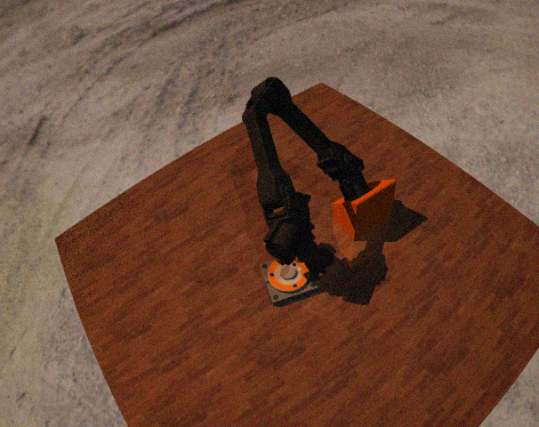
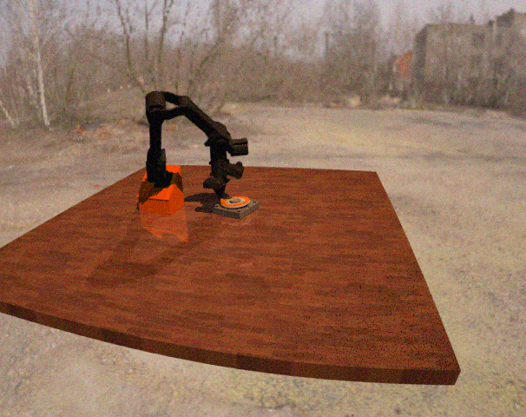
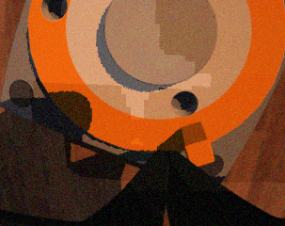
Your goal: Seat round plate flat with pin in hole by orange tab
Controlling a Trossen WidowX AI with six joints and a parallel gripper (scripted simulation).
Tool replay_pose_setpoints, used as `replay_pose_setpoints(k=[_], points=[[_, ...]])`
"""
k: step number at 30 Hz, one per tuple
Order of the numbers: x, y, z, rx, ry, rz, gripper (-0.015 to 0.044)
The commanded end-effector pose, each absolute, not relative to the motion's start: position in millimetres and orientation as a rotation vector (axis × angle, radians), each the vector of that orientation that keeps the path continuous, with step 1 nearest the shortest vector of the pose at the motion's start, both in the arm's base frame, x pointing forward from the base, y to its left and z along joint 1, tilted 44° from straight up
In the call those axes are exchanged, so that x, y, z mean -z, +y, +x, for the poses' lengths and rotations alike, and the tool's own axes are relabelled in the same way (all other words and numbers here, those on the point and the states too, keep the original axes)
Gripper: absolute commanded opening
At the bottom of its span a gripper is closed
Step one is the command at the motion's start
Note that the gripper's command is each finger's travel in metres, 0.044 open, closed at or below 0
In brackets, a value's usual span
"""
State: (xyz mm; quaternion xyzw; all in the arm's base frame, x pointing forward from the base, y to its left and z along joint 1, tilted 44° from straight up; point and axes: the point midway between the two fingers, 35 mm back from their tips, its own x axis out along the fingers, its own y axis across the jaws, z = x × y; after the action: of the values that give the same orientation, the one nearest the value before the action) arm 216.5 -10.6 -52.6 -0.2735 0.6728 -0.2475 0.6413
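My hand [image 3: 164, 166] is pressed together on nothing, tips at the plate [image 3: 157, 56] rim beside the orange tab [image 3: 195, 141]; wide bare surface [image 2: 277, 278] lies beyond the base [image 2: 236, 209].

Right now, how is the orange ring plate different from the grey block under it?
The orange plate is round with a big middle opening around the post; the grey base is square. The plate is bright orange with a pale inner band; the base is dull grey. The plate lies on top; the base rests on the table. Both have small dark holes. The closed hand points at the plate's tab.
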Motion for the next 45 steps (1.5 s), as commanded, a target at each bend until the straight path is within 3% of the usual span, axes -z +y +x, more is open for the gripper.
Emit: replay_pose_setpoints(k=[1, 45], points=[[48, -16, 217, 0.567, 1.53, -0.627, 0.0], [23, -43, 255, 0.569, 1.528, -0.628, 0.0]])
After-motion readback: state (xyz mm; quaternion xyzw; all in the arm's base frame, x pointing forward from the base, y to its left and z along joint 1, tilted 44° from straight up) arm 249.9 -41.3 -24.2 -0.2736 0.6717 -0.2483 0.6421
